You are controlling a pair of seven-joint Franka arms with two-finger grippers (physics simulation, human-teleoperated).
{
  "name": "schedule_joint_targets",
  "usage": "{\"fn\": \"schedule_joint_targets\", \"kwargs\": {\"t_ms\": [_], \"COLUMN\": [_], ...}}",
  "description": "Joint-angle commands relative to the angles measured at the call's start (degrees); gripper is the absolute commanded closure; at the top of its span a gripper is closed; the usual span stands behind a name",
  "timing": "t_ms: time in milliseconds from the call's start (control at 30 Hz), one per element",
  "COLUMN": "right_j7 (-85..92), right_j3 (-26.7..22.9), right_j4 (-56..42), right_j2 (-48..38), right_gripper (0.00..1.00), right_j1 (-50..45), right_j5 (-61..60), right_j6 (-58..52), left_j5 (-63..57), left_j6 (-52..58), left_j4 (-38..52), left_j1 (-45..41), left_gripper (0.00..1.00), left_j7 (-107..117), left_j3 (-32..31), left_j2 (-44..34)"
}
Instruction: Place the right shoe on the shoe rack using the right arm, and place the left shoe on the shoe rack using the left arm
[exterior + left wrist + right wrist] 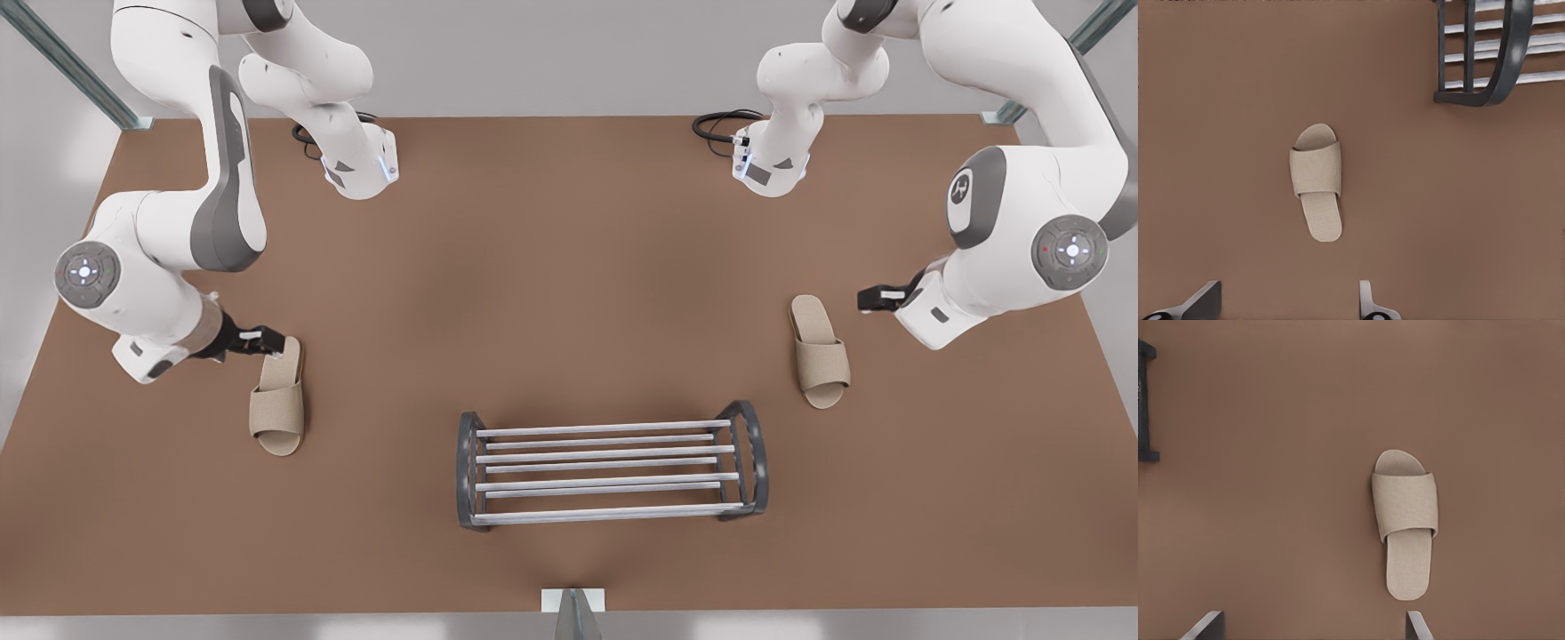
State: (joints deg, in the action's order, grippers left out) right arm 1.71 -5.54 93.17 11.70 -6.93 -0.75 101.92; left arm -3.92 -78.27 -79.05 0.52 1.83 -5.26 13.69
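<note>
Closest to the front camera stands the shoe rack point(609, 471), at 6 o'clock on the brown table point(569, 267), its silver rods running between two dark arched end frames and carrying nothing. At about 9 o'clock from the rack in the front view, well apart from it, the right shoe point(277, 396) lies flat on the table, a beige open-toed slipper with its toe toward 6 o'clock. The right gripper point(267, 342) hangs by this shoe's heel; in the right wrist view its fingers point(1418, 623) are spread wide and grasp nothing, with the shoe point(1405, 520) lying beyond them. At about 2 o'clock from the rack, and nearer to it, the left shoe point(818, 356) lies flat with its toe likewise toward 6 o'clock. The left gripper point(876, 298) sits at 3 o'clock from that shoe's heel, just beside it; its fingers point(1368, 303) are also released, holding nothing, and one end frame of the rack point(1505, 73) shows past the shoe point(1317, 180).
</note>
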Motion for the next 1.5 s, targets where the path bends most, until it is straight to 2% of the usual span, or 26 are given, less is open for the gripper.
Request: {"fn": "schedule_joint_targets", "kwargs": {"t_ms": [0,33,100,133,200,233,267,300,400,433,500,533,567,600,733,867,900,1033,1067,1133,1200,1300,1333,1367,1433,1467], "right_j7": [1.01,1.10,1.10,1.10,1.10,1.02,1.01,1.10,1.02,0.93,2.16,2.33,4.17,8.38,41.96,78.00,78.71,78.80,79.41,78.80,78.62,68.79,59.92,40.26,-14.78,-20.60], "right_j3": [0.00,-0.17,-0.17,-0.17,-0.17,-0.17,-0.17,-0.17,-0.17,-0.17,-0.17,0.44,8.05,11.69,12.92,19.25,19.25,19.07,18.99,19.16,19.16,19.78,19.78,19.78,21.98,22.06], "right_j4": [-0.09,0.00,0.00,0.00,0.00,-0.09,-0.18,-0.09,-1.41,-1.58,-1.23,-0.71,0.00,1.05,6.58,26.88,31.64,38.67,37.53,36.82,37.88,44.82,45.79,45.96,45.70,45.18], "right_j2": [-0.01,-0.10,-0.10,-0.10,-0.10,-0.01,-0.01,-0.01,-0.10,-0.19,0.25,0.34,0.34,0.78,0.43,-1.60,-1.60,-2.47,-3.17,-7.31,-8.19,-11.00,-11.09,-11.53,-10.65,-10.21], "right_gripper": [0.00,0.00,0.00,0.00,0.00,0.00,0.00,0.00,0.00,0.00,0.00,0.00,0.00,0.00,0.00,0.00,0.00,0.00,0.00,0.00,0.00,0.00,0.00,0.00,0.00,0.00], "right_j1": [-0.01,-0.01,-0.01,-0.01,-0.01,-0.01,-0.01,-0.01,-0.10,-0.10,0.16,1.74,8.56,11.24,12.46,22.75,23.98,26.78,27.49,26.71,26.70,25.74,25.74,25.74,25.74,26.00], "right_j5": [-0.13,-1.09,-1.09,-1.09,-1.09,-1.18,-1.09,-1.09,-0.48,-0.48,-0.48,-0.48,0.83,7.68,16.21,25.27,28.69,40.71,49.68,53.22,63.42,63.95,68.15,84.30,129.05,131.18], "right_j6": [5.65,5.48,5.39,5.48,5.48,5.48,5.65,5.65,4.60,3.81,4.07,4.86,6.79,11.61,32.88,77.61,87.21,98.12,93.74,79.05,78.34,73.51,71.84,67.54,54.00,52.68], "left_j5": [-0.21,0.49,0.66,8.74,32.89,37.14,39.51,52.75,110.95,119.29,123.62,136.49,142.78,142.87,156.49,185.58,186.20,185.85,185.59,185.94,186.12,186.11,186.11,186.12,186.20,186.29], "left_j6": [-1.88,-2.06,-4.94,-26.98,-78.04,-86.60,-84.33,-75.37,-77.29,-77.12,-75.63,-75.71,-76.41,-76.59,-84.94,-83.44,-83.45,-83.36,-83.27,-83.27,-83.27,-83.36,-83.18,-83.09,-82.39,-82.39], "left_j4": [0.03,-1.02,-11.90,-27.80,-51.98,-54.90,-53.58,-53.14,-59.55,-61.66,-66.67,-67.91,-68.08,-69.92,-72.13,-71.95,-72.04,-71.86,-71.77,-71.77,-71.69,-71.60,-71.51,-70.98,-69.75,-69.22], "left_j1": [0.01,-0.08,0.01,0.01,0.01,0.01,0.62,2.56,2.47,2.47,2.56,2.56,2.56,2.56,2.47,2.47,2.47,2.47,2.38,2.38,2.38,2.38,2.30,2.30,1.95,1.77], "left_gripper": [0.00,0.00,0.00,0.00,0.00,0.00,0.00,0.00,0.00,0.00,0.00,0.00,0.00,0.00,0.00,0.00,0.00,0.00,0.00,0.00,0.00,0.00,0.00,0.00,0.00,0.00], "left_j7": [4.32,4.41,4.32,9.67,9.24,6.87,1.96,-15.78,-74.22,-90.11,-115.52,-129.66,-135.95,-140.15,-144.30,-142.02,-132.64,-124.97,-125.32,-123.31,-113.72,-104.32,-101.51,-100.01,-97.99,-97.37], "left_j3": [-0.02,-0.11,2.17,6.65,7.63,6.14,6.40,6.92,7.19,7.10,7.10,7.19,7.19,7.28,9.39,9.04,9.04,6.93,6.84,6.66,4.03,1.92,0.95,0.86,0.86,0.77], "left_j2": [0.02,-0.07,-1.12,-5.51,-6.31,-6.39,-5.87,-5.34,-9.03,-10.61,-12.81,-12.81,-12.28,-12.63,-15.18,-14.92,-14.92,-13.69,-13.60,-13.69,-13.78,-13.16,-12.28,-11.67,-9.38,-9.29]}}
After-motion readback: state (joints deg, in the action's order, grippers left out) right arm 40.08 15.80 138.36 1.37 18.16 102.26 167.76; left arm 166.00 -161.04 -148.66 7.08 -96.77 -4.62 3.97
